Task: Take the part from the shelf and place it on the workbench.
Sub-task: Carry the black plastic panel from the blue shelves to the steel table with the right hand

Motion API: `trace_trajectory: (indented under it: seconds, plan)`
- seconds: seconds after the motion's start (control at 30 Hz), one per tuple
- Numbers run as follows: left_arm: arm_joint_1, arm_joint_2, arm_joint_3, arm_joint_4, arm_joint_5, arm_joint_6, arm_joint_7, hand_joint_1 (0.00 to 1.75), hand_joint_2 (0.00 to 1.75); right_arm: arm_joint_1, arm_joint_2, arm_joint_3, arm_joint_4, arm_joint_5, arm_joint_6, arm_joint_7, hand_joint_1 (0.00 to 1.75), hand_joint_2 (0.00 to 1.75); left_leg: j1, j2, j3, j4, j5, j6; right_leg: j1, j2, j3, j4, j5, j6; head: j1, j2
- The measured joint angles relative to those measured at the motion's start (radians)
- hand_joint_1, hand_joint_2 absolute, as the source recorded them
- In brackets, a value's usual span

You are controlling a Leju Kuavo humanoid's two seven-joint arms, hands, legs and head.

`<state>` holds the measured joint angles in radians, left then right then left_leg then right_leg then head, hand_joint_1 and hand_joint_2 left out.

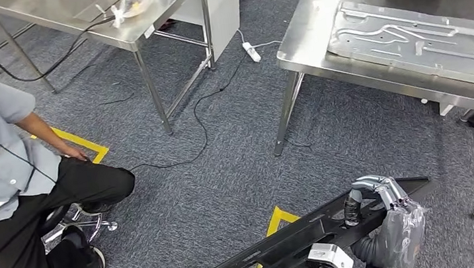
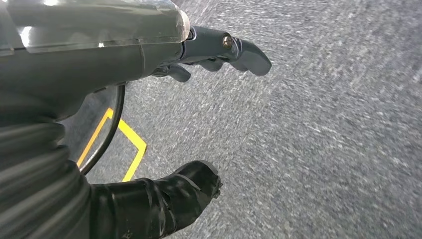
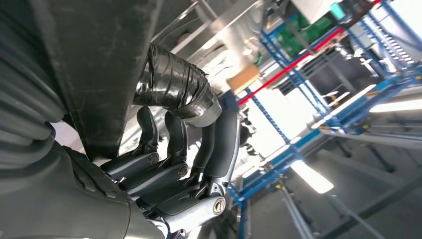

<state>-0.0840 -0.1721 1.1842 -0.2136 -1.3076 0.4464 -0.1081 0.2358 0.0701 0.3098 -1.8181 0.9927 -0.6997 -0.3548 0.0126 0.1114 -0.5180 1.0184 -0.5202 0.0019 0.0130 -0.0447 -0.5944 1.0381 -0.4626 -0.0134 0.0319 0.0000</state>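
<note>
Part: long black flat metal bracket with cut-out slots (image 1: 299,240), carried low above the grey carpet, short of the stainless steel workbench (image 1: 306,30); no shelf in sight, so the taking looks done.
Right hand (image 1: 389,214): wrapped around the bracket near its end closest to the workbench; in the right wrist view the dark fingers (image 3: 171,144) curl up against the part's edge, with the taped thumb over it.
Left hand (image 2: 214,52): hangs over bare carpet; fingers look loosely extended and hold nothing that I can see.
Left to do: by my judgement, carry the bracket up to the workbench and lay it on the top, beside the embossed silver aluminium panel (image 1: 424,38) already lying there.
Bystander: person in grey shirt and black trousers (image 1: 8,191) sits on a wheeled seat, well apart from the workbench.
Hidden: the bracket's far end from the workbench is cut off at the picture's edge; free room on the bench top is hard to judge.
</note>
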Motion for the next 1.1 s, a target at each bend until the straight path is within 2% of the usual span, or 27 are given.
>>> trace_trajectory:
  seconds: [0.03,0.1,0.13,0.17,0.2,0.23,0.27,0.3,0.33,0.37,0.4,0.43,0.5,0.53,0.6,0.63,0.67,0.7,0.73,0.77,0.8,0.87,0.9,0.93,0.97,1.03,1.1]
  plan:
    - [-0.002,0.000,0.000,0.000,0.000,0.000,0.000,0.00,1.75,0.000,0.000,0.000,0.000,0.000,0.000,0.001,1.75,1.75,0.000,-0.009,0.002,0.005,-0.007,-0.005,-0.004,0.011,0.005,-0.008,0.003,-0.005,0.000,0.000]
    - [-0.002,0.001,0.000,0.000,0.000,0.000,0.000,0.00,1.75,-0.002,0.000,0.000,0.000,0.000,0.000,0.001,1.75,1.75,0.001,-0.055,-0.024,0.067,-0.045,-0.011,-0.012,0.030,0.017,-0.023,0.008,-0.014,-0.001,0.000]
    - [-0.001,0.002,0.000,0.000,0.000,0.000,0.000,0.00,1.75,-0.004,0.000,0.000,0.001,0.000,0.000,0.001,1.75,1.75,0.002,-0.080,-0.054,0.127,-0.072,-0.012,-0.011,0.040,0.018,-0.024,0.008,-0.017,-0.002,0.000]
    - [0.000,0.002,0.000,0.000,0.000,-0.001,0.000,0.00,1.75,-0.005,0.000,0.000,0.002,0.000,0.000,0.001,1.75,1.75,0.002,-0.093,-0.091,0.194,-0.098,-0.013,-0.011,0.051,0.018,-0.023,0.008,-0.020,-0.002,0.000]
    - [0.001,0.002,0.000,0.000,0.000,-0.001,0.000,0.00,1.75,-0.005,0.000,0.000,0.002,0.000,0.000,0.002,1.75,1.75,0.003,-0.098,-0.123,0.248,-0.110,-0.015,-0.011,0.064,0.018,-0.020,0.007,-0.021,-0.002,0.000]
    - [0.003,0.002,0.000,0.000,0.000,-0.001,0.000,0.00,1.75,-0.005,0.000,0.000,0.003,0.000,0.000,0.002,1.75,1.75,0.003,-0.100,-0.141,0.271,-0.103,-0.016,-0.011,0.078,0.018,-0.018,0.005,-0.022,-0.002,0.000]
    - [0.005,0.002,0.000,0.000,0.000,-0.001,0.000,0.00,1.75,-0.005,0.000,0.000,0.003,0.000,0.000,0.002,1.75,1.75,0.003,-0.101,-0.143,0.258,-0.078,-0.016,-0.011,0.094,0.018,-0.014,0.003,-0.022,-0.002,0.000]
    - [0.006,0.003,0.000,0.000,0.000,-0.001,0.000,0.00,1.75,-0.005,0.000,0.000,0.003,0.000,0.000,0.003,1.75,1.75,0.004,-0.107,-0.127,0.209,-0.037,-0.016,-0.012,0.109,0.019,-0.009,0.000,-0.020,-0.002,0.000]
    - [0.007,0.005,0.000,0.000,0.000,-0.001,0.001,0.00,1.75,-0.005,0.000,0.000,0.003,0.000,0.000,0.003,1.75,1.75,0.006,-0.124,-0.105,0.146,0.000,-0.015,-0.014,0.123,0.018,-0.003,-0.003,-0.017,-0.002,0.000]
    - [0.007,0.006,0.000,0.000,0.000,-0.001,0.001,0.00,1.75,-0.006,0.000,0.000,0.003,0.000,0.000,0.003,1.75,1.75,0.009,-0.148,-0.083,0.088,0.025,-0.014,-0.014,0.135,0.014,0.005,-0.008,-0.011,-0.002,0.000]
    - [0.007,0.006,0.000,0.000,0.000,-0.001,0.001,0.00,1.75,-0.006,0.000,0.000,0.003,0.000,0.000,0.003,1.75,1.75,0.010,-0.168,-0.069,0.048,0.037,-0.012,-0.014,0.146,0.008,0.012,-0.010,-0.005,-0.002,0.000]
    - [0.006,0.006,0.000,0.000,0.000,-0.001,0.001,0.00,1.75,-0.006,0.000,0.000,0.003,0.000,0.000,0.003,1.75,1.75,0.010,-0.182,-0.063,0.032,0.036,-0.008,-0.015,0.155,0.003,0.016,-0.012,0.001,-0.002,0.000]
    - [0.002,0.005,0.000,0.000,0.000,-0.001,0.000,0.00,1.75,-0.005,0.000,0.000,0.003,0.000,0.000,0.004,1.75,1.75,0.008,-0.169,-0.060,0.026,0.035,0.002,-0.018,0.174,-0.004,0.015,-0.009,0.013,-0.002,0.000]
    - [0.000,0.005,0.000,0.000,0.001,-0.001,0.000,0.00,1.75,-0.004,0.000,0.000,0.003,0.000,0.000,0.005,1.75,1.75,0.010,-0.157,-0.056,0.020,0.038,0.009,-0.017,0.171,-0.005,0.017,-0.010,0.018,-0.001,0.000]
    - [0.000,0.003,0.001,0.000,0.004,-0.002,-0.003,0.00,1.75,-0.005,0.000,0.000,0.002,0.001,0.000,0.007,1.75,1.75,0.015,-0.131,-0.049,0.008,0.043,0.021,-0.016,0.125,-0.028,0.067,-0.041,0.029,0.003,0.000]
    - [0.001,0.004,0.001,0.000,0.006,-0.002,-0.005,0.00,1.75,-0.005,0.000,0.000,0.002,0.001,0.000,0.007,1.75,1.75,0.014,-0.119,-0.047,0.006,0.043,0.026,-0.018,0.092,-0.054,0.121,-0.070,0.035,0.006,0.000]
    - [0.002,0.004,0.001,0.000,0.006,-0.002,-0.006,0.00,1.75,-0.006,0.000,0.000,0.003,0.001,0.000,0.008,1.75,1.75,0.013,-0.106,-0.047,0.005,0.042,0.028,-0.021,0.069,-0.086,0.183,-0.099,0.041,0.007,0.000]
    - [0.003,0.004,0.001,0.000,0.006,-0.002,-0.007,0.00,1.75,-0.006,0.000,0.000,0.003,0.002,0.000,0.009,1.75,1.75,0.011,-0.093,-0.046,0.005,0.040,0.028,-0.024,0.058,-0.115,0.237,-0.119,0.046,0.007,0.000]
    - [0.005,0.004,0.001,0.000,0.006,-0.002,-0.008,0.00,1.75,-0.005,0.000,0.000,0.003,0.002,0.000,0.010,1.75,1.75,0.011,-0.079,-0.045,0.005,0.037,0.028,-0.026,0.053,-0.129,0.264,-0.121,0.049,0.007,0.000]
    - [0.005,0.004,0.001,0.000,0.007,-0.003,-0.009,0.00,1.75,-0.005,0.000,0.000,0.003,0.003,0.000,0.010,1.75,1.75,0.011,-0.066,-0.043,0.005,0.035,0.026,-0.028,0.049,-0.125,0.253,-0.104,0.050,0.007,0.000]
    - [0.005,0.004,0.001,0.000,0.007,-0.004,-0.010,0.00,1.75,-0.005,-0.001,0.000,0.004,0.004,0.000,0.011,1.75,1.75,0.011,-0.054,-0.039,0.006,0.032,0.024,-0.028,0.041,-0.101,0.207,-0.073,0.049,0.007,0.000]
    - [0.004,0.003,0.001,0.000,0.007,-0.006,-0.012,0.00,1.75,-0.005,-0.001,0.000,0.004,0.006,0.000,0.012,1.75,1.75,0.009,-0.033,-0.030,0.005,0.025,0.016,-0.021,0.003,-0.032,0.074,-0.017,0.038,0.007,0.000]
    - [0.004,0.003,0.001,0.000,0.007,-0.008,-0.013,0.00,1.75,-0.006,-0.001,0.000,0.004,0.006,0.000,0.012,1.75,1.75,0.008,-0.024,-0.026,0.005,0.022,0.011,-0.016,-0.013,-0.009,0.029,-0.005,0.031,0.007,0.000]
    - [0.003,0.003,0.001,0.000,0.007,-0.010,-0.014,0.00,1.75,-0.006,-0.001,0.000,0.003,0.007,0.000,0.012,1.75,1.75,0.007,-0.016,-0.023,0.005,0.019,0.005,-0.011,-0.021,0.001,0.008,-0.004,0.023,0.007,0.000]
    - [0.002,0.003,0.001,0.000,0.007,-0.011,-0.015,0.00,1.75,-0.005,-0.001,0.000,0.003,0.007,0.000,0.013,1.75,1.75,0.006,-0.008,-0.020,0.003,0.018,0.000,-0.007,-0.016,-0.001,0.007,-0.006,0.016,0.007,0.000]
    - [-0.002,0.001,0.001,0.000,0.007,-0.013,-0.018,0.00,1.75,-0.003,-0.001,0.000,0.003,0.007,0.000,0.013,1.75,1.75,0.006,0.002,-0.012,0.002,0.012,-0.011,-0.009,0.007,0.001,-0.001,-0.003,0.004,0.006,0.000]
    - [-0.003,0.000,0.001,0.000,0.007,-0.014,-0.020,0.00,1.75,-0.003,-0.001,0.000,0.002,0.009,0.000,0.013,1.75,1.75,0.008,-0.034,-0.023,0.041,-0.017,-0.019,-0.016,0.027,0.012,-0.017,0.004,-0.008,0.004,0.000]
